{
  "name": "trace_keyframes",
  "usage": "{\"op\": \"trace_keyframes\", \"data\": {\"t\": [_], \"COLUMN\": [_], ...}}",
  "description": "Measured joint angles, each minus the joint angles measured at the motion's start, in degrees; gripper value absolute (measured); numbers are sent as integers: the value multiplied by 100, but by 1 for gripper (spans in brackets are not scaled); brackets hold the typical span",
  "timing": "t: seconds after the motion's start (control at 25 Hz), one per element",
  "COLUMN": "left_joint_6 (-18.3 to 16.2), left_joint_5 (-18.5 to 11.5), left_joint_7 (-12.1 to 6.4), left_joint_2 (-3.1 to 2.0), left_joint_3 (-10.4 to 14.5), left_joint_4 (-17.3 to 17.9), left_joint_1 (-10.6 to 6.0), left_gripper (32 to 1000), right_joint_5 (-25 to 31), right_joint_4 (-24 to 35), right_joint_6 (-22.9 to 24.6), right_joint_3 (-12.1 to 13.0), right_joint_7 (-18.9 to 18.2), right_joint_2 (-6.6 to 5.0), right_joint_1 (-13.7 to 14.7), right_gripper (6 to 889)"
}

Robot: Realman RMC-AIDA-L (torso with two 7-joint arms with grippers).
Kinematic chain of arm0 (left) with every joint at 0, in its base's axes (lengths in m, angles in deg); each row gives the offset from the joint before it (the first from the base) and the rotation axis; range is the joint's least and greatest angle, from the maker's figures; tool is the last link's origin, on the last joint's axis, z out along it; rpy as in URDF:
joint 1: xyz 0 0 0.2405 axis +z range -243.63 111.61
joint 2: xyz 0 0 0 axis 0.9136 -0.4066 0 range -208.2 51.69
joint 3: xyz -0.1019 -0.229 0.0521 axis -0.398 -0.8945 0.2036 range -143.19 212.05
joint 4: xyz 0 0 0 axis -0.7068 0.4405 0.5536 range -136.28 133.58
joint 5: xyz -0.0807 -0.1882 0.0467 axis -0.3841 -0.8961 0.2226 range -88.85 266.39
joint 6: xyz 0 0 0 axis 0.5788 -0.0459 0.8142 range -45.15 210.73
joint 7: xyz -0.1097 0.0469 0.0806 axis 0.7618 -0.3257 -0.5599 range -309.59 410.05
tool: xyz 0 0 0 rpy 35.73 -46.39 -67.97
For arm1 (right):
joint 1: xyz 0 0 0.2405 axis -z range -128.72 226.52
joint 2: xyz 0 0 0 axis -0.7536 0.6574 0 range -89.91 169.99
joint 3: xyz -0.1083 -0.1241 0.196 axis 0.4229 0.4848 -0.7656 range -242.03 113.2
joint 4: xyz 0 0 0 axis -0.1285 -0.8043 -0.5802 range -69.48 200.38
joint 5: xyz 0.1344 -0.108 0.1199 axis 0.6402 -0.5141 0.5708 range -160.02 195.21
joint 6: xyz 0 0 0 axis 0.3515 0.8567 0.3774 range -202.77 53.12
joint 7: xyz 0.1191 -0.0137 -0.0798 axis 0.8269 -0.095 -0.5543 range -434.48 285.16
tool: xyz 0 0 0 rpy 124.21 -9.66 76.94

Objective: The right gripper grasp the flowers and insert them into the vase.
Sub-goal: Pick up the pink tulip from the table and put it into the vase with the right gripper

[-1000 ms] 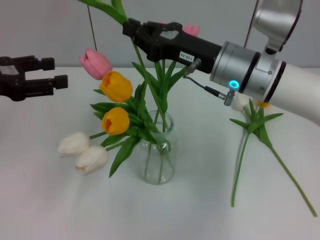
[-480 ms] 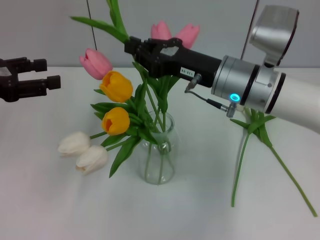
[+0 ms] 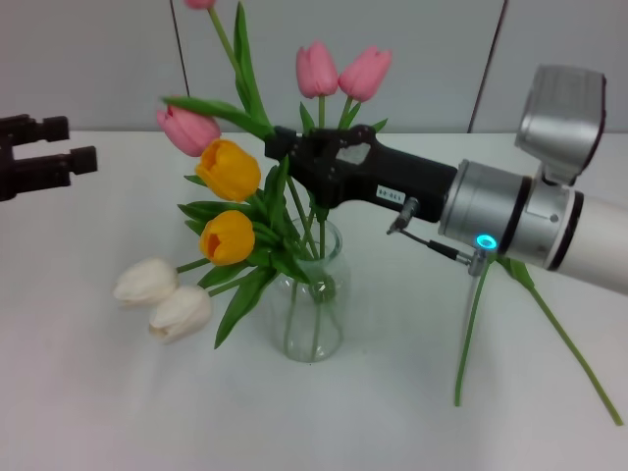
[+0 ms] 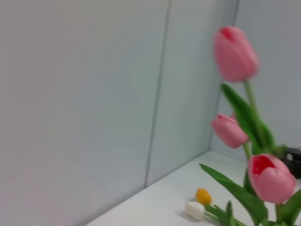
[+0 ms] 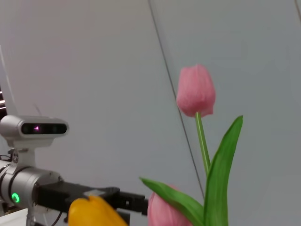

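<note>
Right pincer (image 3: 285, 157): extended across the middle of the scene, directly above the vase (image 3: 312, 312). Its black fingers are closed around the green stem of a single pink tulip; the stem runs down from the grip into the vase neck and up past it to the bloom. Grip is on the flower (image 3: 341, 71), with two pink buds standing above and just behind the pincer and a further pink bud higher still, cut off at the picture's upper edge. A long pointed leaf passes across the pincer tip toward the left pincer's side.

Vase: clear glass, upright on the white bench (image 3: 88, 392), immediately below the right pincer. Stems are visible inside the glass body.

Other blooms in the vase: a pink tulip (image 3: 186, 130) and two orange tulips (image 3: 229, 169) sit beside and below the right pincer's tip, on the left pincer's side. Two white tulips (image 3: 162, 294) droop lower still, close to the bench surface, well below the pincer.

Loose stem (image 3: 473, 324): lying on the bench beneath the right arm's silver wrist section, behind the pincer, with leaves and a second stem angling away toward the near right corner.

Left pincer (image 3: 59, 165): held at the far left edge above the bench, well apart from the vase, fingers parted with a visible gap, holding nothing.

The right wrist view shows a pink bud (image 5: 195, 90) on its stem against the wall, with the left arm farther off.
</note>
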Motion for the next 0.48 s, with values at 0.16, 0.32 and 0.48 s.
{"op": "trace_keyframes", "data": {"t": [0.16, 0.32, 0.48], "left_joint_6": [-8, 21, 8], "left_joint_5": [-3, -14, -75], "left_joint_7": [-66, -87, -87], "left_joint_2": [-1, 47, 69], "left_joint_3": [-251, -446, -490], "left_joint_4": [20, 158, 222], "left_joint_1": [73, 165, 183], "left_gripper": [773, 773, 773], "right_joint_5": [-82, -126, -131], "right_joint_4": [7, 78, 128], "right_joint_6": [-63, -169, -347], "right_joint_3": [-1, -30, -35], "right_joint_7": [99, 218, 227], "right_joint_2": [0, 0, 0], "right_joint_1": [174, 350, 407], "right_gripper": [56, 56, 56]}}
